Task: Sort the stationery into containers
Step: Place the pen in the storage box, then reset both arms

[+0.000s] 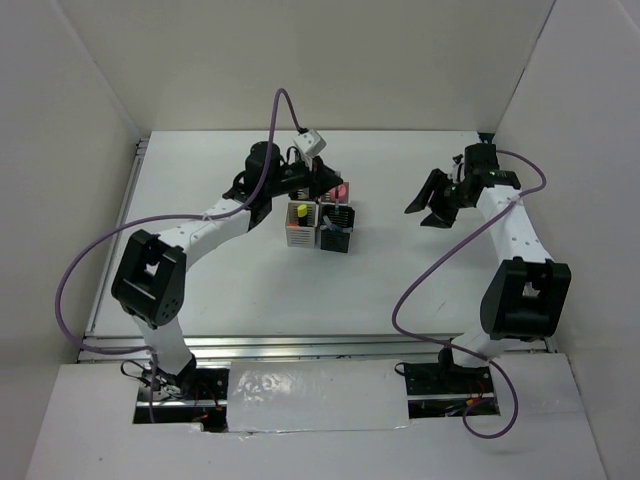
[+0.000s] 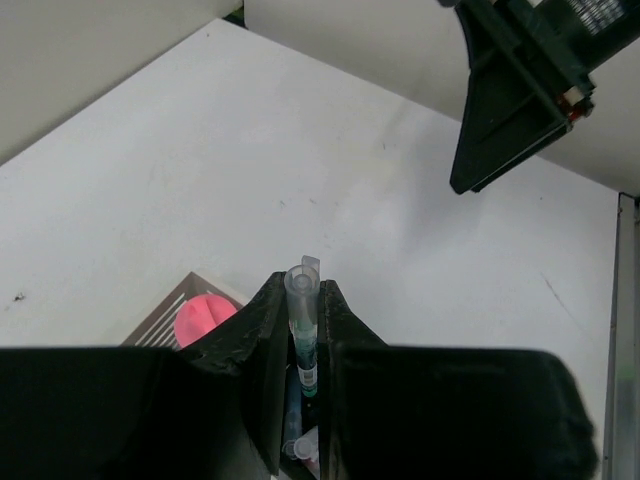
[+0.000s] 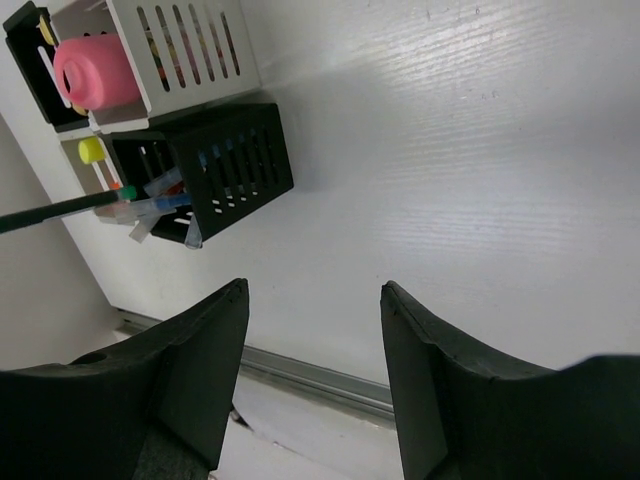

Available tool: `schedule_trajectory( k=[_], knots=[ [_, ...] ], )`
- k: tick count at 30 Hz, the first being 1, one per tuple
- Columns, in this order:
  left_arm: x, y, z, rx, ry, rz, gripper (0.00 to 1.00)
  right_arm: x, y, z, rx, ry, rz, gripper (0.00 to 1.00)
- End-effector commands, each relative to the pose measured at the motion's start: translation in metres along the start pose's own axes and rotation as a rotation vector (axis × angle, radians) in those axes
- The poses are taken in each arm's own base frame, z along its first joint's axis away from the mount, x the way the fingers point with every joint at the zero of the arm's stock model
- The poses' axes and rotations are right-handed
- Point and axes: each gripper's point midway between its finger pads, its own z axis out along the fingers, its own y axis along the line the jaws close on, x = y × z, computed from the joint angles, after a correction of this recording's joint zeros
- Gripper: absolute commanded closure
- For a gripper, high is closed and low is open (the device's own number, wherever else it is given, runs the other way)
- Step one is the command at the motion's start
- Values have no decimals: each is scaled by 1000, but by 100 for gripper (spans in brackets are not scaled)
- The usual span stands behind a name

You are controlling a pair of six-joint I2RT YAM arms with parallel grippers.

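My left gripper (image 1: 327, 188) hovers over the cluster of containers (image 1: 318, 226) and is shut on a thin green pen with a clear cap (image 2: 302, 318), held upright between the fingers (image 2: 262, 330). Under it, other pens (image 2: 300, 445) stand in a black cup. A wide, rounded pink object (image 2: 202, 318) sits in a white cup (image 3: 190, 50). In the right wrist view the black cup (image 3: 235, 165) holds several pens, and a yellow highlighter (image 3: 90, 150) shows beside it. My right gripper (image 3: 312, 300) is open and empty, off to the right of the cups (image 1: 432, 205).
White walls enclose the table on three sides. A metal rail (image 3: 320, 372) runs along the table edge beneath my right gripper. My right gripper's dark fingers (image 2: 510, 110) show at the top right of the left wrist view.
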Motion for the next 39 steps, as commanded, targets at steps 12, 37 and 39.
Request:
schedule_trajectory(
  k=[12,37,39],
  knots=[
    [23,20,17,-2,22,72,99,-24,10,-8,3,-85,-61,22],
    [2,13,11,-30,20,40,41,-31,17,-20,8,-111,-122,3],
    [-40,14,5,-62,-33,54,12,-34,25,-28,-19,-133,-167,3]
  ],
)
